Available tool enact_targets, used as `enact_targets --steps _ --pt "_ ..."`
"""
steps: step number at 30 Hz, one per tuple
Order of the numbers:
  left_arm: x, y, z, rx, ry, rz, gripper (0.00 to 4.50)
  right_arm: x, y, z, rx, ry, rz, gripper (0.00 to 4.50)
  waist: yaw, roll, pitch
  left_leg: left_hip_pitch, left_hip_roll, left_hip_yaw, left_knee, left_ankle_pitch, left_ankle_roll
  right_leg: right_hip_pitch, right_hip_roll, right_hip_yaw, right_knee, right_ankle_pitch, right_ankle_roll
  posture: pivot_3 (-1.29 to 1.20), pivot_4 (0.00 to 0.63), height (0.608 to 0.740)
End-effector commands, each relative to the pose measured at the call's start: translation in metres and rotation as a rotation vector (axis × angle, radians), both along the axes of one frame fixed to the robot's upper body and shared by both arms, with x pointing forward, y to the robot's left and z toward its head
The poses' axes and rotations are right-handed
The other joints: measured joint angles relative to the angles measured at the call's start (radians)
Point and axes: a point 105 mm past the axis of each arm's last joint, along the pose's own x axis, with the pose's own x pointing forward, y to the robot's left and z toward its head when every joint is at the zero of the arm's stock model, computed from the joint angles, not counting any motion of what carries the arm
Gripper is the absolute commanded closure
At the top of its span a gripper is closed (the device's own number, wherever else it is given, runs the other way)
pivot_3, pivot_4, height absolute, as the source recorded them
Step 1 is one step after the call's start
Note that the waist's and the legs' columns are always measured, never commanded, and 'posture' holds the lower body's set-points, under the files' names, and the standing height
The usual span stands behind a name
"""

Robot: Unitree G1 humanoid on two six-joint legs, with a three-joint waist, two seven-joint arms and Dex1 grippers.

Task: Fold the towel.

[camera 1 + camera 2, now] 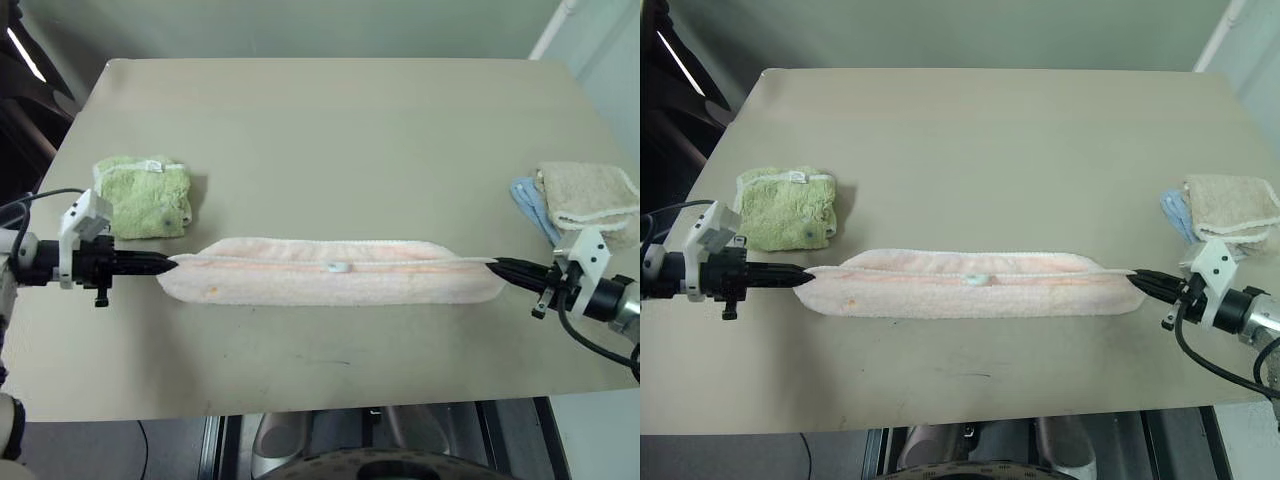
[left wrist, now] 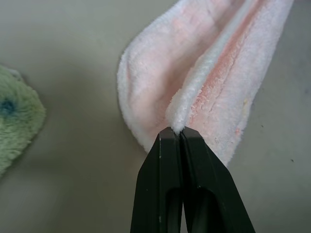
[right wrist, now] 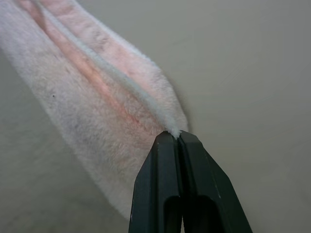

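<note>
Soft, even light falls from above on the matte beige tabletop (image 1: 330,130), with no glare on it. A bright strip lamp (image 1: 25,52) glows in the dim upper-left corner of the head views. The folded pale pink terry towel (image 1: 330,272) casts only a faint, narrow shadow along its near edge. In the left wrist view, the fluffy green terry cloth (image 2: 17,116) is blurred, out of focus.
</note>
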Motion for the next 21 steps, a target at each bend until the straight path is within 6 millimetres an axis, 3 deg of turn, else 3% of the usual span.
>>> enact_targets --steps 1,14,21 --pt "0.005 -0.003 0.01 -0.028 -0.061 -0.035 4.5 0.008 -0.008 0.004 -0.04 -0.044 -0.04 4.48 0.002 0.0 0.0 0.0 0.0 0.0 0.0 0.0 0.001 0.0 0.0 0.0 0.0 0.0 0.0 0.0 0.15 0.733" --pt "0.033 -0.02 -0.005 -0.034 -0.121 -0.018 4.5 0.032 0.0 -0.001 -0.027 -0.092 -0.071 4.48 0.002 0.0 0.0 0.003 0.0 0.0 0.001 0.004 0.003 0.005 0.0 0.0 -0.001 0.005 0.003 0.0 0.15 0.733" --pt "0.039 -0.017 -0.008 -0.026 -0.128 0.016 4.5 0.044 -0.003 0.0 -0.021 -0.142 -0.111 4.48 0.002 0.0 0.0 0.005 0.0 0.0 0.001 0.004 0.004 0.008 0.0 0.0 -0.002 0.005 0.004 0.0 0.15 0.733"
